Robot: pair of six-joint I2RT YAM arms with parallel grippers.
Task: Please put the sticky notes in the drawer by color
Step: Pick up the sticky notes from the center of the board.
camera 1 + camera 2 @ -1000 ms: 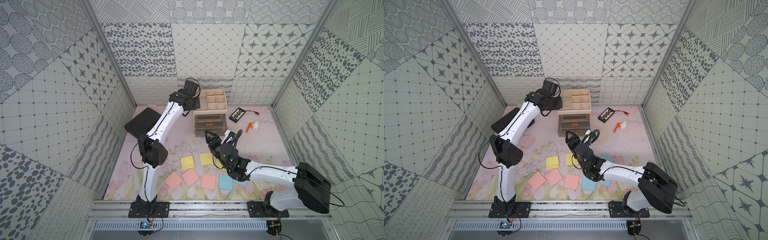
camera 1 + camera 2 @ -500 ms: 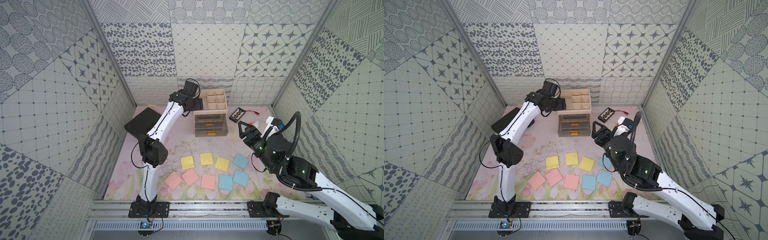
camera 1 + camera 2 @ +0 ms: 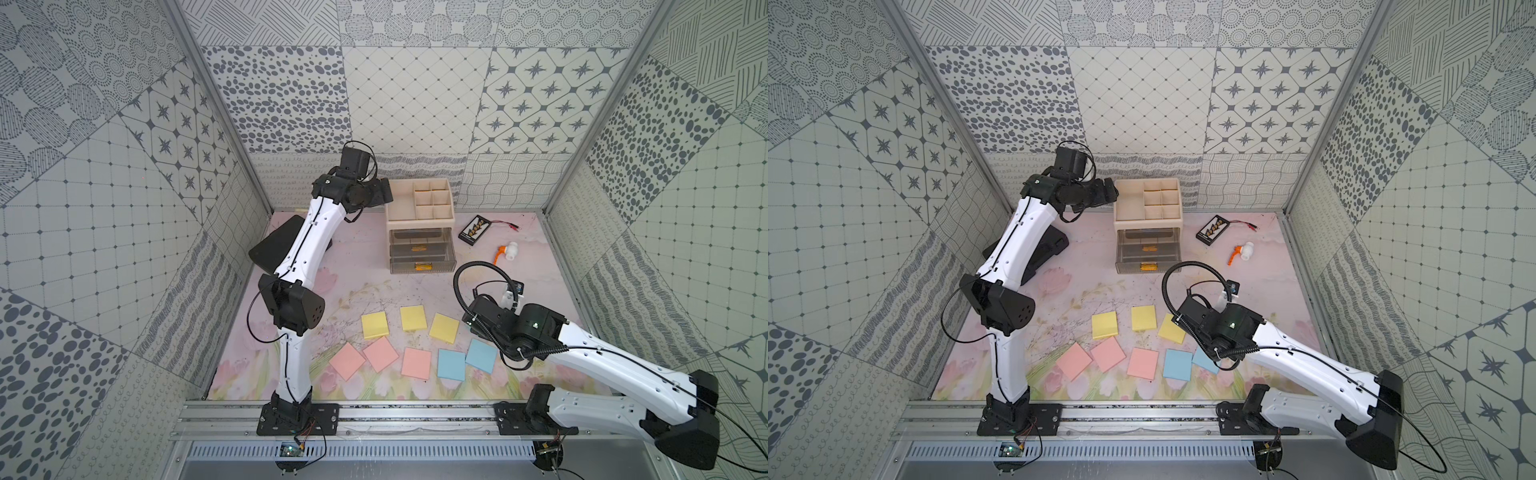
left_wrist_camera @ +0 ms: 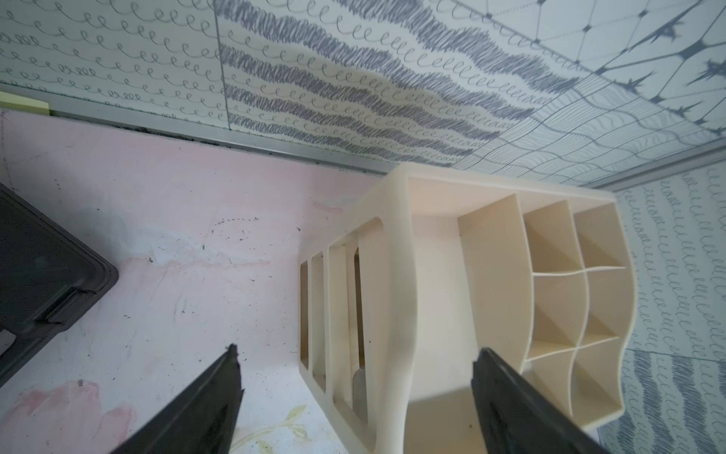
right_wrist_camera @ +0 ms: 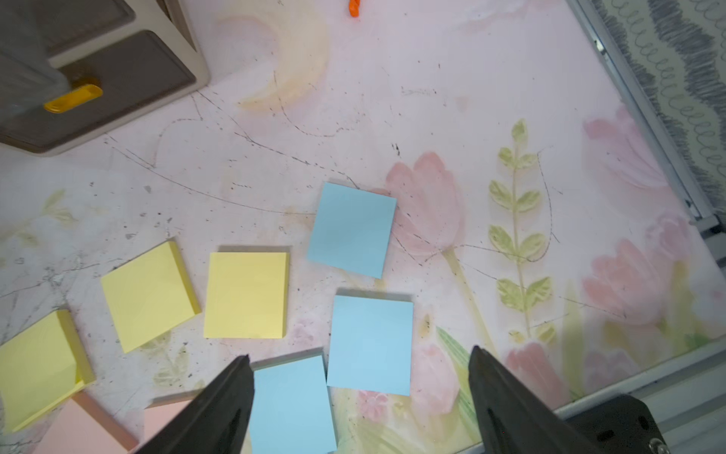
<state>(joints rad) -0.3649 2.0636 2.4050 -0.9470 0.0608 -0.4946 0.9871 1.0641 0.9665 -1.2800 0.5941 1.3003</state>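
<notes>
The cream drawer chest (image 3: 419, 226) stands just ahead of the left gripper (image 4: 359, 350). Its side wall and divided top tray are seen between and beyond the jaw tips. Those jaws are splayed wide and nothing is gripped. Whether the chest is touched cannot be told. A light plastic body like that is judged easy to shove, so one jaw driven into the wall and it could be slid or tipped.

The flat black case (image 4: 43, 275) is noted well outside the left jaws. It is not the target and must not be taken for one.

Over to the right gripper (image 5: 359, 353): its jaws are released wide and nothing is held. All the sticky notes seen lie flat on the mat (image 5: 432, 98), none yet stowed. One blue pad (image 5: 371, 344) is framed between the jaw tips. A second blue pad (image 5: 292, 405) lies just beside it, partly under one jaw, and a third blue pad (image 5: 351, 230) sits further ahead. The yellow pads (image 5: 245, 295) are spread out past that same jaw, with the pink pads (image 5: 78, 428) nearer in.

Trouble is expected here. With pads so thin and so close, two could be pinched together, one could be skated across the mat, or only the top sheets could be peeled off.

A gold handle (image 5: 72, 98) is glimpsed far ahead of the right jaws. Whether that drawer is open cannot be told. If it is tugged with the chest unbraced, the chest itself could be dragged.
</notes>
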